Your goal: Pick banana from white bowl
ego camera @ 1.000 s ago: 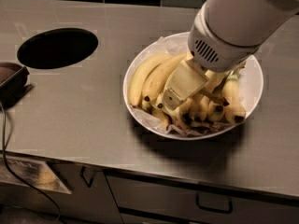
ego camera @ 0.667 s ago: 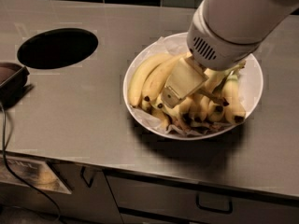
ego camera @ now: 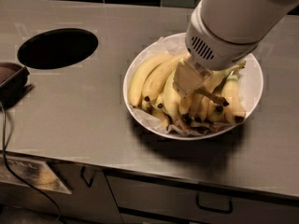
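Note:
The white bowl (ego camera: 255,85), lined with crinkled paper, stands on the steel counter and holds several bananas. My gripper (ego camera: 187,85) hangs under the big white wrist (ego camera: 233,22), over the middle of the bowl. It is closing on the banana (ego camera: 171,97), a curved pale-yellow one whose thin stem sticks out to the right and ends in a dark tip (ego camera: 224,102). The banana sits slightly raised among the others. The wrist hides the far part of the bowl.
Other bananas lie left (ego camera: 141,76) and right (ego camera: 232,97) of the gripper. A round black hole (ego camera: 57,48) is cut in the counter at the left. A dark container (ego camera: 10,80) and a cable (ego camera: 5,143) sit at the left edge. Drawers (ego camera: 212,204) lie below the front edge.
The gripper and wrist have stayed in place, and the jaws have closed partway. The banana's thin dark-tipped stem now shows beside the gripper.

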Robot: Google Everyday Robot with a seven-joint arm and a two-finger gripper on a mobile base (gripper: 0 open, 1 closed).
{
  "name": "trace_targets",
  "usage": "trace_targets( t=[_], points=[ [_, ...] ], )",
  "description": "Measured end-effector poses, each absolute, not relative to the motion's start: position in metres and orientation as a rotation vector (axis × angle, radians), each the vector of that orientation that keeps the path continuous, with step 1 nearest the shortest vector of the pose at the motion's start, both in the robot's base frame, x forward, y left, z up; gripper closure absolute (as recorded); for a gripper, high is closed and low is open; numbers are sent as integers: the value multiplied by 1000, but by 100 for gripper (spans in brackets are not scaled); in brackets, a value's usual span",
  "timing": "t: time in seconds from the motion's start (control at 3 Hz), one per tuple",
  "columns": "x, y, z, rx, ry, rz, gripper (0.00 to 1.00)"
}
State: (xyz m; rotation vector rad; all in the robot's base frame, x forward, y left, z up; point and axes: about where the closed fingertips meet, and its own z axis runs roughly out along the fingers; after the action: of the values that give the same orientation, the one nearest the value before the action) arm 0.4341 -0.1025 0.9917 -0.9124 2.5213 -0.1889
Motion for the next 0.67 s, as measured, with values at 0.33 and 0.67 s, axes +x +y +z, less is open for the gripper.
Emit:
trace_targets(
  t=[0.33,0.67],
  points=[
    [434,-102,992,-912,2521,-189,52],
    [434,-102,992,-912,2521,-189,51]
  ],
)
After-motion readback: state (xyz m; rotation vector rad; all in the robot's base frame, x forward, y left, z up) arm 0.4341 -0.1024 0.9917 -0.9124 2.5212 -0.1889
